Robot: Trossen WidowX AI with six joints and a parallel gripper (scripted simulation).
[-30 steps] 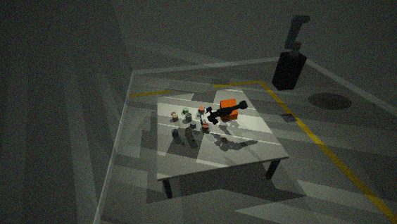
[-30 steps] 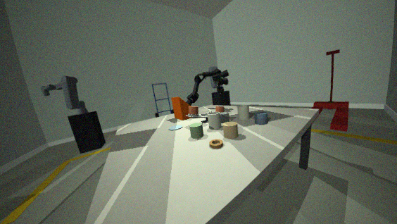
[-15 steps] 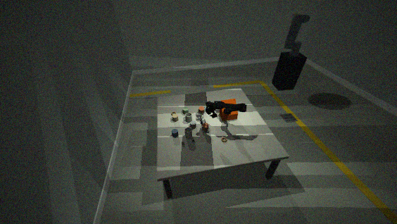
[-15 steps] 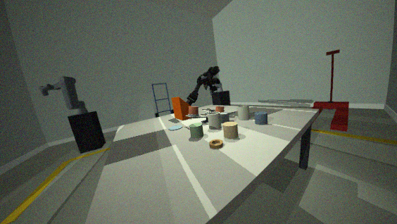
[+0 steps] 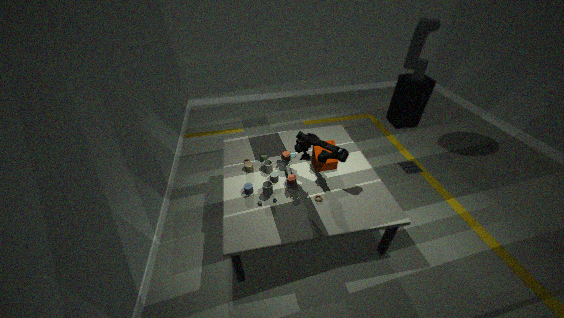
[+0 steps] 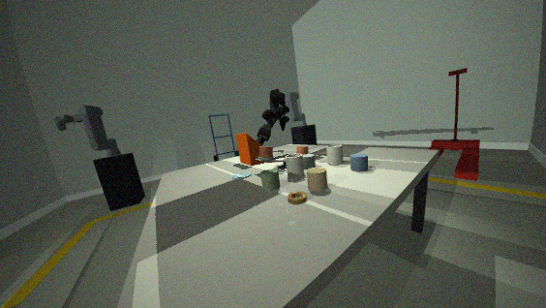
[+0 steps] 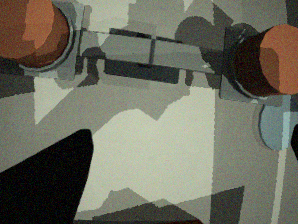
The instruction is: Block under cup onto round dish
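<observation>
- Balance (image 7: 152,52) lies crosswise under the wrist camera, its long axis running left to right, with one orange cup (image 7: 29,24) on the left end and the other orange cup (image 7: 282,56) on the right end.
- Gripper (image 6: 265,131) hangs above the beam's middle, fingers spread wide and holding nothing; neither cup is clearly nearer.
- Block not visible; it is hidden under one cup. Which end sits lower I cannot tell for sure from these views, so the choice of cup looks undecided.
- Pale blue round dish (image 7: 276,125) sits just beside the right-hand cup, on the near side in the wrist view.
- Table (image 5: 360,210) is patched with light and shadow; several other cups stand beyond the balance, a small ring (image 6: 296,197) apart from them.
- Room: dim grey walls, yellow floor line, a second arm on a dark pedestal.
</observation>
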